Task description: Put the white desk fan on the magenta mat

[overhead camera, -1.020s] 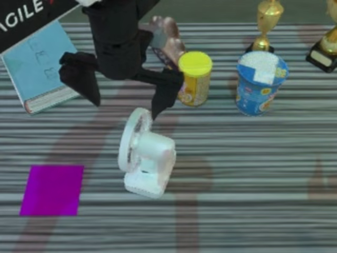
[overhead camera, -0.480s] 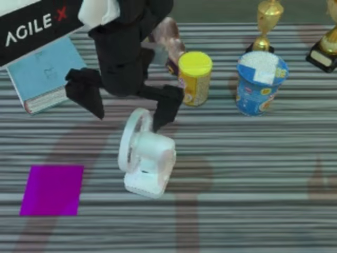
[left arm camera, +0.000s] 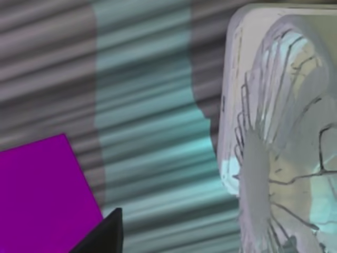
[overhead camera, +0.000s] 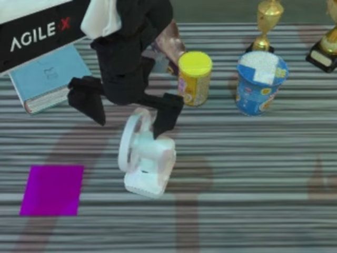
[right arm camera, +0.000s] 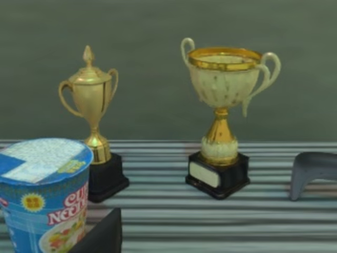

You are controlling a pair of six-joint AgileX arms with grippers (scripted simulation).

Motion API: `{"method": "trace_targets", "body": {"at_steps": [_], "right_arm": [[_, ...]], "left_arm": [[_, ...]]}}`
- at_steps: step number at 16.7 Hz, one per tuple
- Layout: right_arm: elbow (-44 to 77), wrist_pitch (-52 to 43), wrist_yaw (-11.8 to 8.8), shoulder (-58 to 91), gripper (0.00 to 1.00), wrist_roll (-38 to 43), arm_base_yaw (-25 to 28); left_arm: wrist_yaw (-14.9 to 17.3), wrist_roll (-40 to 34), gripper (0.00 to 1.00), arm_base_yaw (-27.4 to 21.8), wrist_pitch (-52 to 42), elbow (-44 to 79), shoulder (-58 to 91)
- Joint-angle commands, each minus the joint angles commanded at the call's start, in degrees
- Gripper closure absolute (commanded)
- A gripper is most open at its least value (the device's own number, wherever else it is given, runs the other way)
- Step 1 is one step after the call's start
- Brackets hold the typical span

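The white desk fan (overhead camera: pixel 150 163) stands upright mid-table, its round grille head (overhead camera: pixel 128 139) facing the left. My left gripper (overhead camera: pixel 128 113) hangs open right over the head: one black finger (overhead camera: pixel 89 103) stands off to the grille's left, the other finger (overhead camera: pixel 167 113) sits over the body behind the head. Neither clearly touches the fan. The left wrist view shows the grille (left arm camera: pixel 284 132) close up and the magenta mat (left arm camera: pixel 42 195) beyond it. The mat (overhead camera: pixel 51 190) lies flat at the front left. My right gripper is outside the top view; one dark finger (right arm camera: pixel 104 234) shows, holding nothing.
A light blue book (overhead camera: pixel 45 79) lies at the back left under the arm. A yellow can (overhead camera: pixel 195 79) and a blue noodle cup (overhead camera: pixel 260 81) stand behind the fan, with two gold trophies (overhead camera: pixel 268 21) (overhead camera: pixel 326 45) at the back right. A coppery object (overhead camera: pixel 168 39) peeks from behind the arm.
My left arm has come forward and down, bringing its open fingers from behind the fan to either side of its head. The fan and mat have not moved.
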Motion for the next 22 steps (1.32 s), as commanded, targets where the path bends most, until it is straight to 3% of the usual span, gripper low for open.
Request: {"method": "trace_targets", "body": {"at_steps": [12,22], "right_arm": [[0.0,0.0,0.0,0.0,0.00,0.0,0.0],[0.0,0.0,0.0,0.0,0.00,0.0,0.0]], "left_arm": [[0.0,0.0,0.98,0.0,0.0,0.0,0.0],[0.1,0.0,1.00,-0.1,-0.2,0.3,-0.4]]}}
